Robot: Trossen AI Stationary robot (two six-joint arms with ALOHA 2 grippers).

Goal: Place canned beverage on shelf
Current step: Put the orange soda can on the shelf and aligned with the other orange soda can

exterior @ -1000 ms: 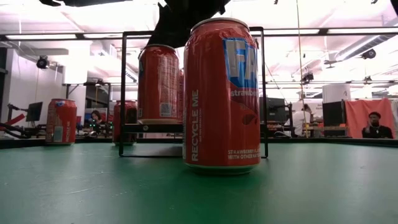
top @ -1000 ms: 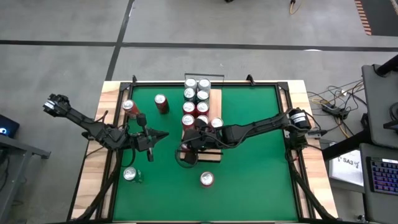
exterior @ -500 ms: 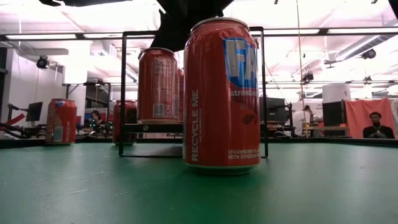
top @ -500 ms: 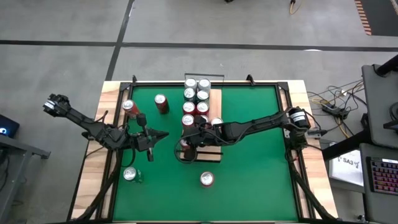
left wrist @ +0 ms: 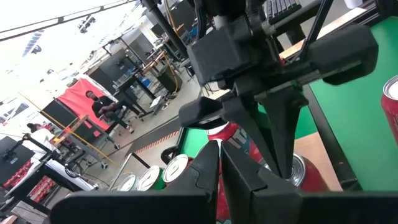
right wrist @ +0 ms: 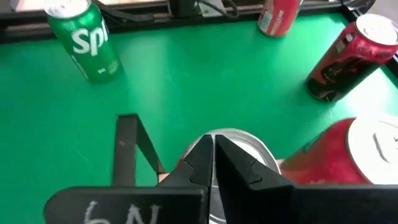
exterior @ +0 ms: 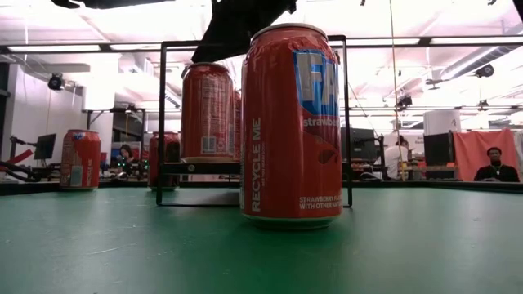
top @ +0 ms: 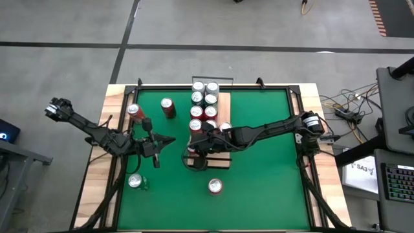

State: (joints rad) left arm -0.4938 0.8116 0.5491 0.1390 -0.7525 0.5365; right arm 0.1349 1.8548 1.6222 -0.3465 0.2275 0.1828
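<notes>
Green mat (top: 259, 188) covers the table, with the shelf (top: 224, 102) running down its middle, cans lined up on it. Right gripper (right wrist: 213, 152) has its fingers pinched together, nothing between them, hovering right over the silver top of a can (right wrist: 239, 142) at the shelf's near end; another red can (right wrist: 348, 152) sits just beside that one. Beyond the fingertips there's a green can (right wrist: 87, 40) and a dark red can (right wrist: 348, 56) standing on the mat. Left gripper (top: 169, 140) is off to the side of the shelf, also pinched closed and empty. One loose red can (top: 215, 186) stands near the right gripper, off the shelf.
</notes>
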